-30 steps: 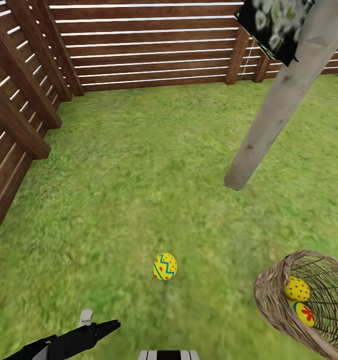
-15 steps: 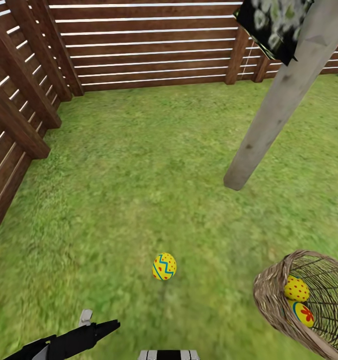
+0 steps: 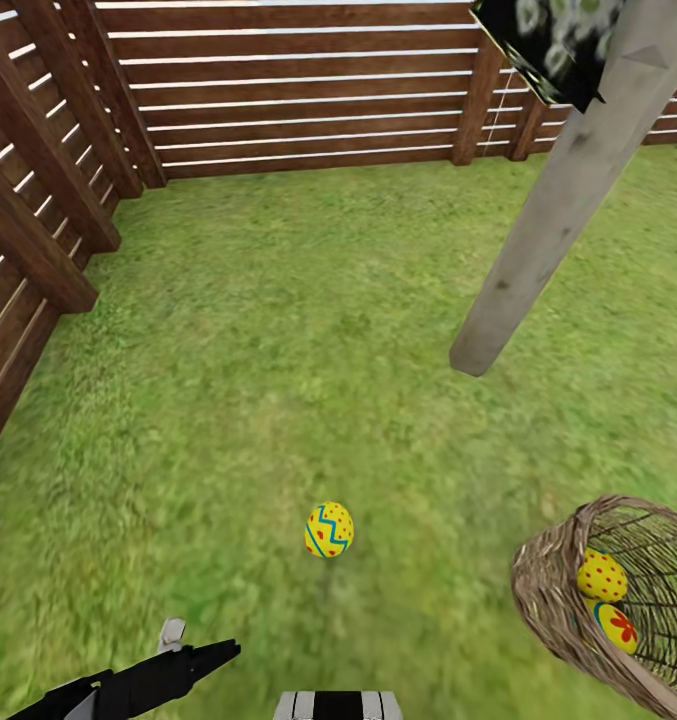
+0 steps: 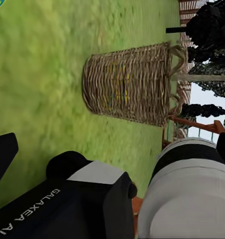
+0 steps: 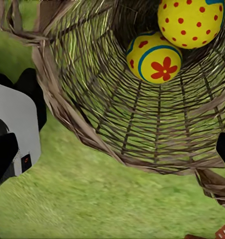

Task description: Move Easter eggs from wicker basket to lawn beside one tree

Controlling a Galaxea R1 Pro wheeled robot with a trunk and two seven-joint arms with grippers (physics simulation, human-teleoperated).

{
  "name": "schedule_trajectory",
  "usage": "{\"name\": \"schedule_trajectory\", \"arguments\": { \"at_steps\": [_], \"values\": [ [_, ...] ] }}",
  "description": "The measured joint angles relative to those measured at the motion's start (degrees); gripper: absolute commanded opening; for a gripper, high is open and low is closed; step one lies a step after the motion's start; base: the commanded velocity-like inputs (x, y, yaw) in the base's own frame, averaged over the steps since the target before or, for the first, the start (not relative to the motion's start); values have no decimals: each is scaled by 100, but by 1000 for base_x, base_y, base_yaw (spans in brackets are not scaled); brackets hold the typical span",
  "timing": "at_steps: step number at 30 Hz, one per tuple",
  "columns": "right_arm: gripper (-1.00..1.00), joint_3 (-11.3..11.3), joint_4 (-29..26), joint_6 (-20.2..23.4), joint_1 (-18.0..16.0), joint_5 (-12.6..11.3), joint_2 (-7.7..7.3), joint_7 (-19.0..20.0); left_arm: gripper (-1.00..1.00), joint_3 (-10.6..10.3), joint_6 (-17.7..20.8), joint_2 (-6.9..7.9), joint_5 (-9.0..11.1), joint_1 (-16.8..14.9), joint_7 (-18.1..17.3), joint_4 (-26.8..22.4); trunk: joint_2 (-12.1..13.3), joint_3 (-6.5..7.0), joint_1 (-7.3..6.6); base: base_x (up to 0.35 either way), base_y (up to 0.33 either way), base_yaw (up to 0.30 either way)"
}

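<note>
Head view: left gripper (image 3: 173, 640) low over lawn (image 3: 278, 330), near egg (image 3: 329, 529).

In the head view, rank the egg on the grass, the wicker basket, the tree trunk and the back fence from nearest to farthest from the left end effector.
1. Egg on the grass, just ahead of the left end effector.
2. Wicker basket, to the right.
3. Tree trunk, ahead right.
4. Back fence, far end.

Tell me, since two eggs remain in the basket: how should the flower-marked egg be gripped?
Grip the flower-marked egg across its rounded middle, coming through the wicker basket's open mouth. The spotted egg touches one side, so close the gripper across the free sides.
</note>
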Motion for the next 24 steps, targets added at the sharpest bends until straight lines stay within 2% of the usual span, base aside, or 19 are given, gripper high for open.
{"name": "schedule_trajectory", "arguments": {
  "at_steps": [3, 8, 10, 16, 24],
  "values": [
    [100, -1, 269, -25, -2, -1, 139, -6, 100, 0, 1, 0, 0, 0, -1, -2, -120, -54, 66, 0, 0, 0],
    [100, -5, 916, -143, -4, -24, 457, -78, 100, 2, 1, 0, 0, 0, -2, -1, -321, -144, 176, 0, 0, 0],
    [100, -6, 1040, -258, -6, -30, 514, -162, 100, 2, -1, 0, 0, 0, -2, -3, -401, -180, 220, 0, 0, 0],
    [100, -9, 1191, -456, -7, -24, 566, -411, 100, 1, 0, 0, 1, 0, -2, -2, -642, -287, 352, 0, 0, 0],
    [100, -16, 1393, -512, -8, -44, 571, -468, 100, 0, -1, -1, 0, 0, -2, -2, -963, -431, 527, 0, 0, 0]
  ]
}}
